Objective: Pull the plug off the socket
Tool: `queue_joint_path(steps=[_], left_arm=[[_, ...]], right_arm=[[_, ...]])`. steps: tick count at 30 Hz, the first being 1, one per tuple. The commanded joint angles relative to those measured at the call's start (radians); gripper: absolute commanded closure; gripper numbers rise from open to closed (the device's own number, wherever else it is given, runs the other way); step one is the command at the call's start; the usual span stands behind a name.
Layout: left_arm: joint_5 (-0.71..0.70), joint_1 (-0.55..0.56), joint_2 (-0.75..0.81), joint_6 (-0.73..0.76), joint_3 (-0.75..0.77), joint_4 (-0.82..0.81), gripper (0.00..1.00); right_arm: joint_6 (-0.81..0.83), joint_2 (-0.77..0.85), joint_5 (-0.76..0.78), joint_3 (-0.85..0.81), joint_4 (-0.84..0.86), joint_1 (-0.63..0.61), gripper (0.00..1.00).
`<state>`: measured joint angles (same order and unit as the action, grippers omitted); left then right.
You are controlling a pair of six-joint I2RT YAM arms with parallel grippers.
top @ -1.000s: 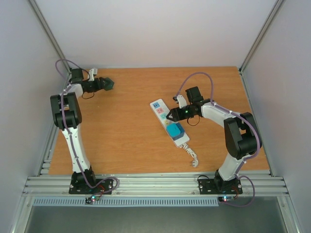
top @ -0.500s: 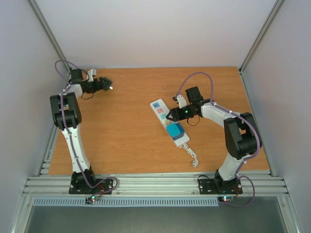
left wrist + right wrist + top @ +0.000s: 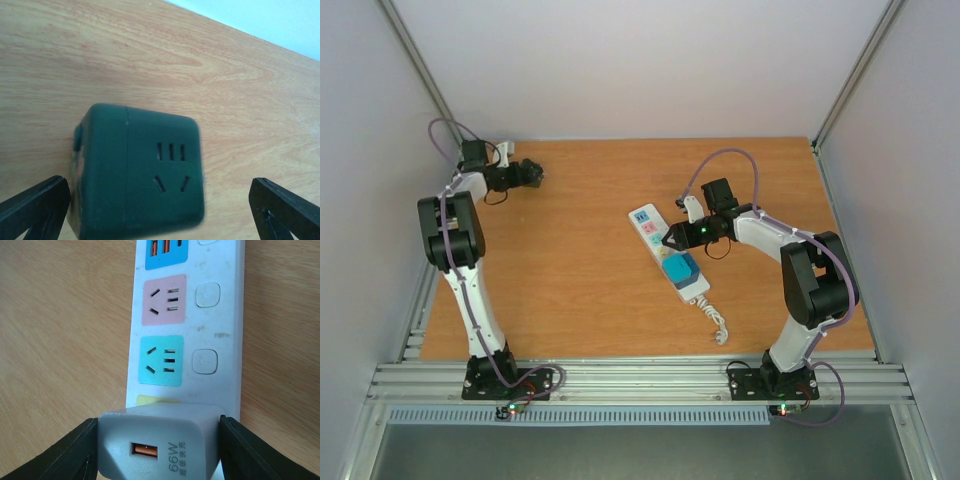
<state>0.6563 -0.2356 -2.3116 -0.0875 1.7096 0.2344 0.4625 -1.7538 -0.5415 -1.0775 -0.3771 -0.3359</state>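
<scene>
The wooden table (image 3: 580,260) carries the socket (image 3: 220,325), lying flat just beneath the right gripper (image 3: 669,240), which clasps the plug (image 3: 159,440). The socket's curly cord (image 3: 717,322) trails below that gripper in the top view. A dark green cube adapter (image 3: 140,170) rests between the left gripper's (image 3: 532,173) spread fingers.

The plug (image 3: 160,445), a pale grey charger block in the right wrist view, carries writing that can be read. Its near face shows "66W" in dark grey print, just right of a USB port (image 3: 145,449) with an orange tongue. The figures do not sit level: they run steeply up the face, with the "W" uppermost. Close beside them on the right, running the same way, is a second line of smaller characters, too small to make out. In the top view the socket (image 3: 666,252) is too small for any lettering to be told.
</scene>
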Motion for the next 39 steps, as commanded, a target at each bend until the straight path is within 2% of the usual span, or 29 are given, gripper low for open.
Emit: queue_joint_path(steps=[1, 5, 12, 21, 27, 34, 39], left_arm=[[-0.049, -0.005, 0.117, 0.053, -0.05, -0.025, 0.0], [-0.065, -0.005, 0.2, 0.084, -0.112, -0.038, 0.0], [-0.051, 0.02, 0.377, 0.228, -0.246, -0.013, 0.0], [-0.024, 0.169, 0.602, 0.536, -0.463, 0.078, 0.01], [0.052, 0.208, 0.649, 0.602, -0.495, 0.166, 0.03], [0.044, 0.268, 0.666, 0.681, -0.534, 0.242, 0.06], [0.06, 0.274, 0.656, 0.685, -0.54, 0.255, 0.08]], right_arm=[[-0.025, -0.091, 0.111, 0.048, -0.059, -0.025, 0.72], [-0.028, -0.091, 0.111, 0.047, -0.056, -0.03, 0.72], [-0.04, -0.098, 0.122, 0.038, -0.046, -0.055, 0.72], [-0.034, -0.146, 0.134, -0.009, -0.061, -0.127, 0.72], [-0.015, -0.199, 0.111, -0.096, -0.084, -0.166, 0.72], [0.041, -0.222, 0.086, -0.146, -0.089, -0.232, 0.72], [0.083, -0.246, 0.071, -0.171, -0.109, -0.277, 0.71]])
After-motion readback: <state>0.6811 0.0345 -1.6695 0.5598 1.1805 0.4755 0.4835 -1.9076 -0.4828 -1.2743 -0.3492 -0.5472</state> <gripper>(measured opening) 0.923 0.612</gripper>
